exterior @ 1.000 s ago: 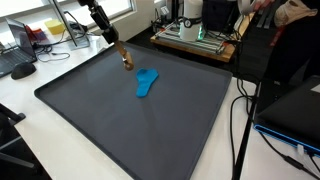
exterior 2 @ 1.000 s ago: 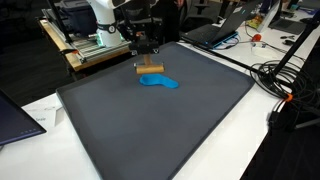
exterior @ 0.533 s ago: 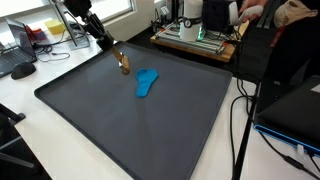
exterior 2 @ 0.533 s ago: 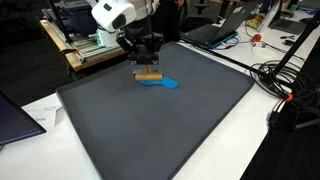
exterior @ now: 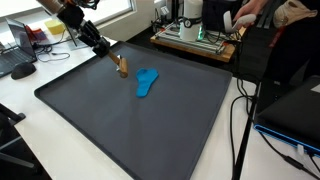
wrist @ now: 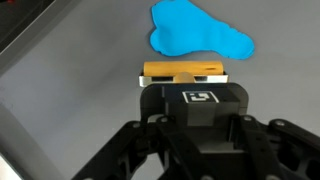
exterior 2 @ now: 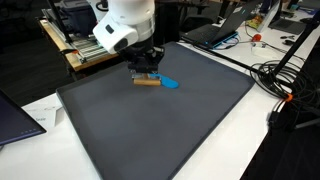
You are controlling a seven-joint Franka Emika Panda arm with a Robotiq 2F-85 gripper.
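Note:
A small tan wooden roller (exterior: 121,68) (exterior 2: 147,81) (wrist: 185,71) sits low over the dark grey mat (exterior: 120,130) (exterior 2: 150,130), near its far edge. My gripper (exterior: 113,58) (exterior 2: 146,72) (wrist: 190,92) is shut on this roller's handle, and the arm leans in steeply from the back. Whether the roller touches the mat I cannot tell. A flat blue foot-shaped piece (exterior: 147,83) (exterior 2: 168,82) (wrist: 198,32) lies on the mat just beyond the roller, close to it but apart.
Behind the mat stands a wooden-framed machine (exterior: 195,30) (exterior 2: 95,40). Laptops (exterior 2: 222,25) and black cables (exterior 2: 285,85) (exterior: 240,120) lie along one side. A keyboard and mouse (exterior: 20,65) sit at the other side. A person's hands (exterior: 290,12) show at the back.
The arm has swung over and tilted lower. The gripper has carried the roller a little down and toward the front of the mat. The blue piece has stayed put.

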